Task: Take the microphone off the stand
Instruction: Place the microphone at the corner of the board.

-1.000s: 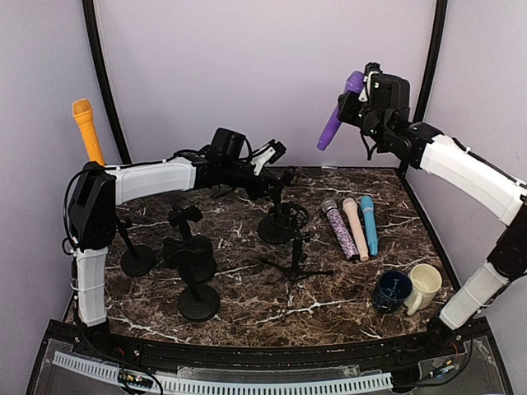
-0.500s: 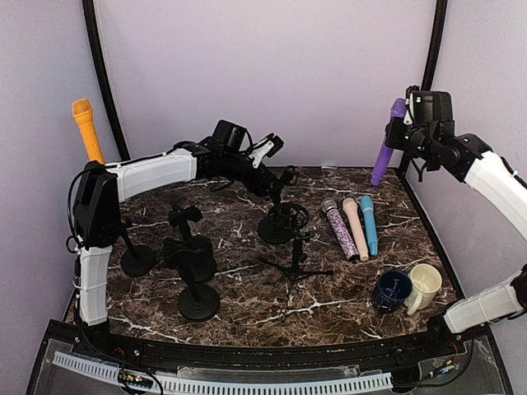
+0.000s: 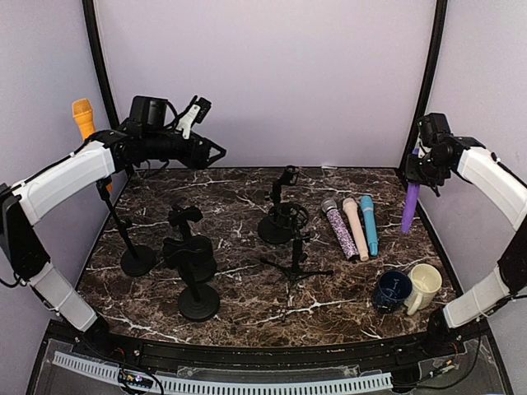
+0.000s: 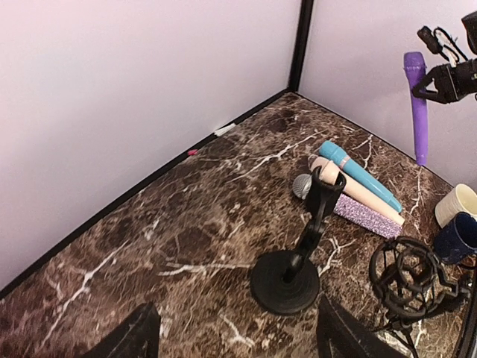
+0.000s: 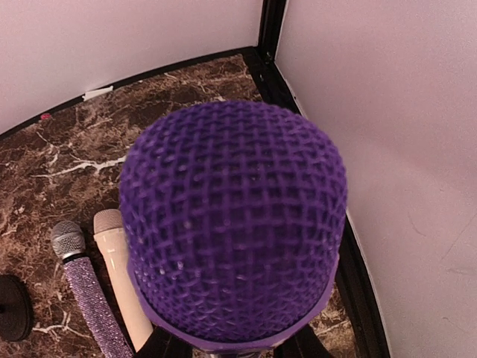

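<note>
A purple microphone [image 3: 408, 210] hangs upright, head up, over the table's right edge, with my right gripper [image 3: 418, 169] shut on it. In the right wrist view its mesh head [image 5: 235, 224] fills the frame and hides most of the fingers [image 5: 160, 347]. The black stand [image 3: 280, 210] at the middle back has nothing in its clip; it also shows in the left wrist view [image 4: 287, 280]. My left gripper [image 3: 212, 153] is raised at the back left, open and holding nothing [image 4: 235, 343]. An orange microphone [image 3: 82, 117] sits on a tall stand [image 3: 137, 261] at the left.
Three microphones lie side by side right of centre: glittery [image 3: 342, 230], beige [image 3: 356, 226] and blue [image 3: 369, 224]. A navy mug [image 3: 391, 290] and a cream mug [image 3: 424, 284] stand front right. More black stands [image 3: 191, 255] [image 3: 198, 300] and a tripod [image 3: 295, 263] fill the middle.
My left gripper opened, let go of the middle stand and swung up and to the left. My right arm carried the purple microphone rightward and down, turning it upright.
</note>
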Tool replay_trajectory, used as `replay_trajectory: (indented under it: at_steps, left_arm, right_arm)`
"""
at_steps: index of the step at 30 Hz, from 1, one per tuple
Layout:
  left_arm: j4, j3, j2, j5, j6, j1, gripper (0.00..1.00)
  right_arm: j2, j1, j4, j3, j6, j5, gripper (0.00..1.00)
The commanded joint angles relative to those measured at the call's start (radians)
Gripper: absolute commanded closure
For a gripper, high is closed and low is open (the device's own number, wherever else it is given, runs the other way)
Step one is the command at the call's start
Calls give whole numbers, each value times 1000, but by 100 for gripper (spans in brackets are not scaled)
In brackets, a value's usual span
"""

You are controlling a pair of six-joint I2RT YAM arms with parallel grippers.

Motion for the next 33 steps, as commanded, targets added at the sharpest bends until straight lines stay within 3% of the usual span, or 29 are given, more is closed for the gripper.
replay_trajectory:
  at_steps: [1,8,16,20,27,33]
  left_arm:
    - [-14,-229,-205,-27,-78,62,26]
    - [-7,-473,-366,-60,-148,141,25]
    - [177,-637,-488,-107,-198,160,25]
    - [198,-664,-514,-115,-210,160,25]
    - [126,-659,-546,-20,-274,160,25]
    - [48,-681,-637,-45,-321,160,25]
  right_arm:
    - [33,-34,13,-47,-19,-104,100]
    - [168,-40,75,-80,-29,-202,100]
    - [307,-41,105,-50,-36,-295,100]
    - [364,-41,127,-41,-37,-323,99]
    - [446,-41,161,-14,-21,-361,86]
    - [487,-43,186,-5,-16,-343,78]
